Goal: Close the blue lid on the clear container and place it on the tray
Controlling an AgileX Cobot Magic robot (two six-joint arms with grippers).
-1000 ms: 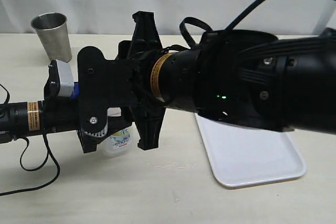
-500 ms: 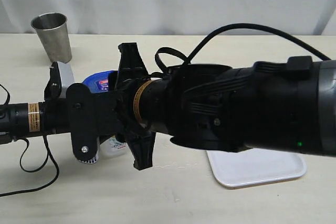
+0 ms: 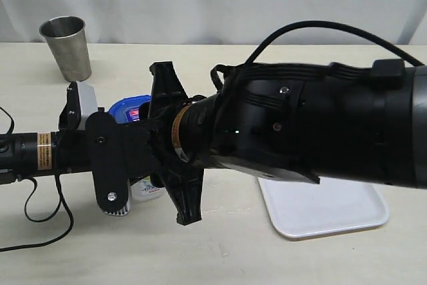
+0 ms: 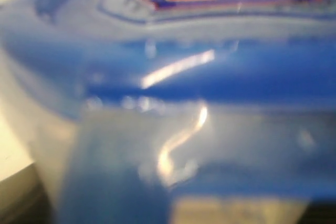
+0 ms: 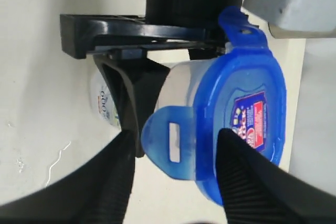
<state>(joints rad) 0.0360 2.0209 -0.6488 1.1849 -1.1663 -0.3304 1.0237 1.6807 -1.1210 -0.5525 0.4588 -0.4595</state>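
Left of the tray point(image 3: 333, 221), our left gripper point(image 5: 152, 72) grasps the container point(image 5: 184, 82); the partly closed right gripper point(image 5: 173, 140) straddles a lid flap point(image 5: 160, 156) we should next press shut.

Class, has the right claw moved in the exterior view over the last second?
Yes. The right claw shifted lower in frame, away from the steel cup.

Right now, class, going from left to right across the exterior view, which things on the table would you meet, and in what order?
From the left: steel cup → blue lid → white tray.
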